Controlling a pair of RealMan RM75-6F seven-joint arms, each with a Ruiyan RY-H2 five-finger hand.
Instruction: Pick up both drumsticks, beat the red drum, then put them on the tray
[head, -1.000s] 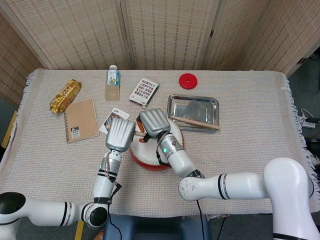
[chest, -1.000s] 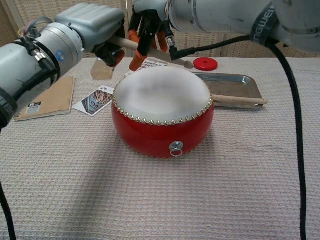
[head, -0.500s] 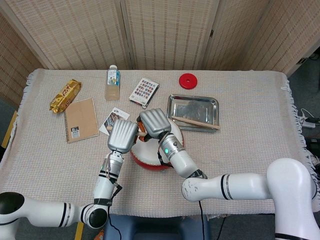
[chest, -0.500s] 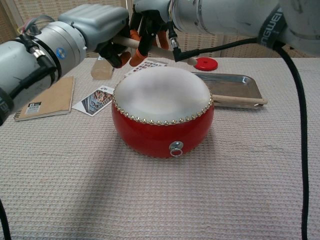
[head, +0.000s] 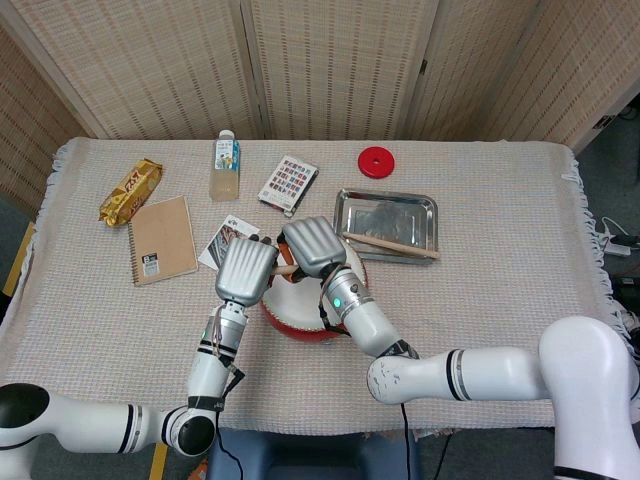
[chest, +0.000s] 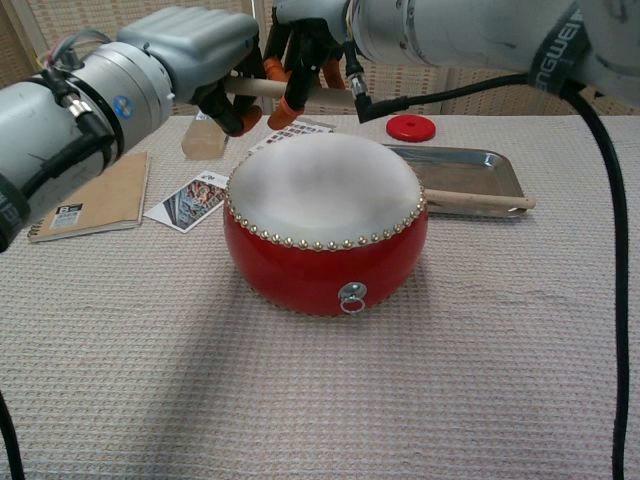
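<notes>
The red drum with its white skin stands mid-table, and in the head view the drum is mostly covered by both hands. One drumstick hovers level above the drum's far edge. My left hand has loosened its fingers around its left end, while my right hand curls its orange-tipped fingers around it just to the right. From above, the left hand and right hand sit side by side. The other drumstick lies across the near edge of the metal tray, right of the drum.
Behind the drum lie a picture card, a notebook, a yellow snack pack, a small bottle, a card box and a red disc. The woven cloth runs to fringed table edges.
My right hand's fingers have closed in around the held drumstick. The stick has levelled and lifted slightly, and its right tip is now hidden behind the right hand.
</notes>
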